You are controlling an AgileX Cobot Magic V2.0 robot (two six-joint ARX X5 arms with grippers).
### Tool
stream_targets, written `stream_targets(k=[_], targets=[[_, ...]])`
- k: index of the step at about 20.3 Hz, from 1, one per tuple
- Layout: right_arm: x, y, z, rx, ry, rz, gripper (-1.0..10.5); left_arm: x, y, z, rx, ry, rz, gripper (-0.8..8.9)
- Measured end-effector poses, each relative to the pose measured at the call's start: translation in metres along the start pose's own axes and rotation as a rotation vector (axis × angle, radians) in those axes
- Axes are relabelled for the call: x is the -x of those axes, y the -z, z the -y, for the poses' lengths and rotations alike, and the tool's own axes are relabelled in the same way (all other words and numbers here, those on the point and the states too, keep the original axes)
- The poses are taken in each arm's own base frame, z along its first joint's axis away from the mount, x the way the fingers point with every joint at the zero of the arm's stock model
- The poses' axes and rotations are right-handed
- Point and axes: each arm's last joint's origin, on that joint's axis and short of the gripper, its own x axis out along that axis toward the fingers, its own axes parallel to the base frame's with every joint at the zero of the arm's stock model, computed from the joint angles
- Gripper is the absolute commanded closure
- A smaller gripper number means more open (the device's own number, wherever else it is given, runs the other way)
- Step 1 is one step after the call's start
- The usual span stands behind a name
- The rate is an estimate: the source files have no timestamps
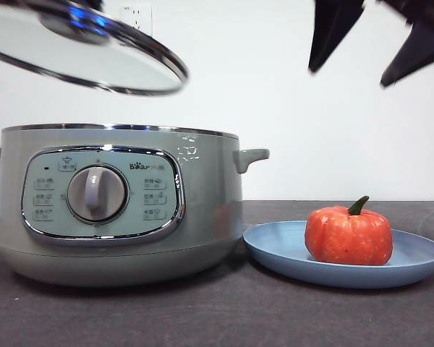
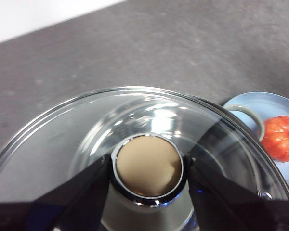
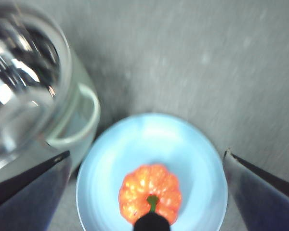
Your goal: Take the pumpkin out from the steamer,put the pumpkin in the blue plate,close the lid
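The orange pumpkin (image 1: 349, 236) (image 3: 150, 194) (image 2: 281, 137) with its green stem rests in the blue plate (image 1: 275, 249) (image 3: 106, 183) (image 2: 260, 103), right of the steamer (image 1: 119, 202) (image 3: 72, 120). My right gripper (image 1: 372, 47) (image 3: 147, 166) hangs open high above the pumpkin, holding nothing. The glass lid (image 1: 79, 47) (image 2: 62, 134) hovers tilted above the steamer's left side, clear of its chrome rim. My left gripper (image 2: 147, 171) is shut on the lid's round knob (image 2: 147, 166), one jaw on each side of it.
The dark grey table (image 1: 217, 311) stretches in front of steamer and plate. A white wall with a socket (image 1: 136, 16) stands behind. The steamer's right side handle (image 1: 252, 157) (image 3: 84, 115) reaches toward the plate's rim.
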Motion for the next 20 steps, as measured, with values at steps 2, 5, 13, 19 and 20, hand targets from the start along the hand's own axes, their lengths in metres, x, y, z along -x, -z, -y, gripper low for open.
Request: stream_targets(k=[2, 5, 13, 19, 20], targets=[[0.013, -0.001, 0.004, -0.011, 0.012, 0.04, 3.5, -0.017, -0.002, 0.001, 0.001, 0.031, -0.013, 8.22], [0.023, 0.001, 0.01, -0.025, 0.086, 0.05, 3.5, -0.036, -0.003, 0.006, -0.003, 0.062, -0.023, 8.22], [0.024, 0.004, 0.013, -0.031, 0.112, 0.028, 3.5, -0.063, 0.002, 0.011, -0.01, 0.082, -0.09, 8.22], [0.023, 0.003, 0.016, -0.04, 0.123, 0.029, 3.5, -0.07, 0.005, 0.011, -0.011, 0.086, -0.113, 8.22], [0.023, 0.003, 0.016, -0.04, 0.123, 0.028, 3.5, -0.07, 0.005, 0.011, -0.011, 0.086, -0.116, 8.22]])
